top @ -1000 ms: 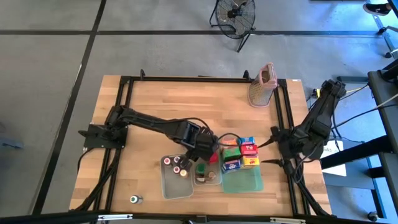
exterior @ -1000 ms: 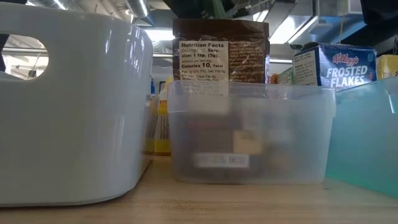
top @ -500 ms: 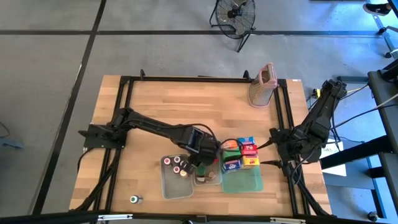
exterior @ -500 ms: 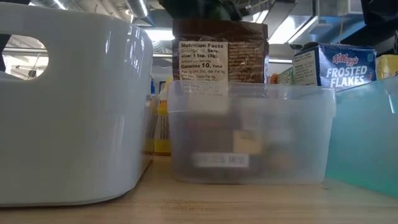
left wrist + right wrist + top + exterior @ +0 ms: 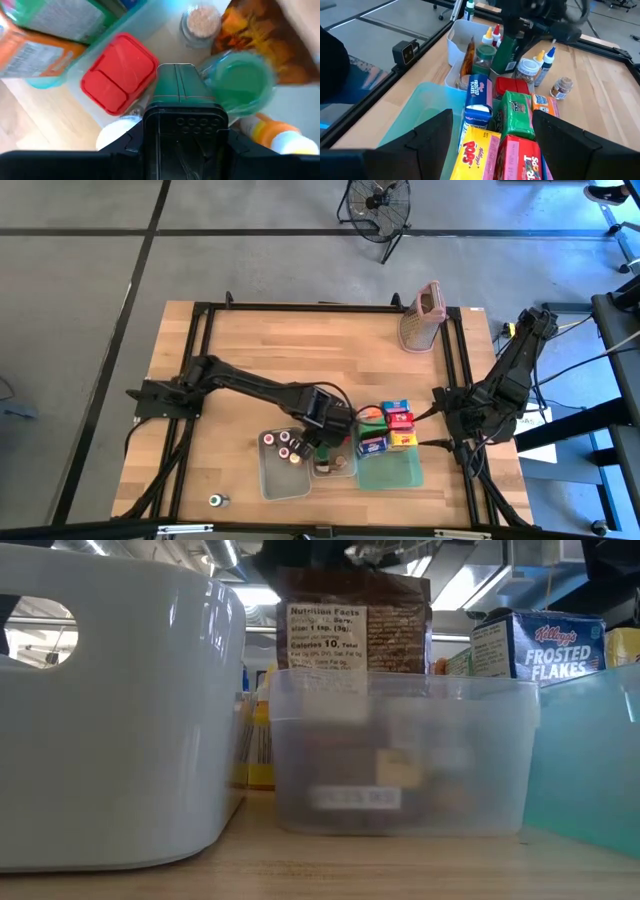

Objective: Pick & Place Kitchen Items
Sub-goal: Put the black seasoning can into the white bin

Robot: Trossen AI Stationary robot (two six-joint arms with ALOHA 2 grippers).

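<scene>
Left gripper [image 5: 512, 37] clamps a dark green bottle [image 5: 507, 52] upright over the small clear tub [image 5: 400, 755]. Beside that tub, cartons read Frosted Flakes [image 5: 479, 97] and Pops [image 5: 472, 150]. Right gripper [image 5: 447, 415], fingers apart, waits beyond the cartons.

Table [image 5: 300, 350] far half bare, only grater [image 5: 421, 317]; near edge crowded: tubs [image 5: 283, 475], cartons [image 5: 388, 427].

"Frosted Flakes" on blue carton [image 5: 538, 646]
</scene>
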